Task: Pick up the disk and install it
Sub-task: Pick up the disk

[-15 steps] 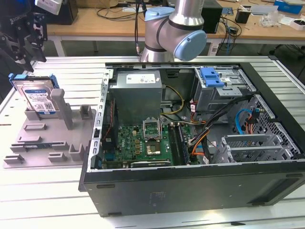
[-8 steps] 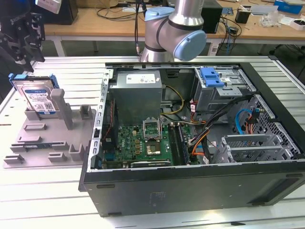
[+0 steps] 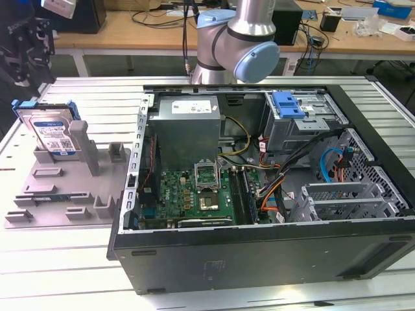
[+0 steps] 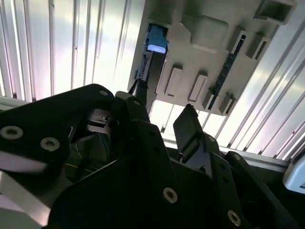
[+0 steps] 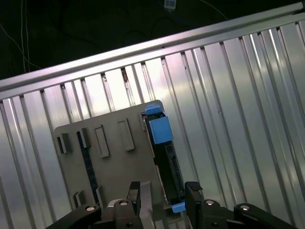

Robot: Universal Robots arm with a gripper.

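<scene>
The disk (image 3: 50, 128), silver with a blue-and-white label and a blue caddy frame, stands on edge in a slot of the grey fixture (image 3: 65, 188) at the exterior view's left. My black gripper (image 3: 29, 55) hangs above it, apart from it. In both wrist views the disk (image 5: 164, 152) (image 4: 155, 50) shows edge-on, with its blue caddy end uppermost. My gripper (image 5: 164, 188) (image 4: 162, 112) is open. Its fingers (image 5: 135, 188) stand to either side of the disk's line and hold nothing.
The open computer case (image 3: 259, 259) lies to the exterior view's right of the fixture. Inside it is a metal drive cage (image 3: 311, 126) topped by a blue bracket (image 3: 288, 103). The arm's base (image 3: 237, 39) stands behind the case. The ribbed metal table (image 3: 78, 97) surrounds the fixture.
</scene>
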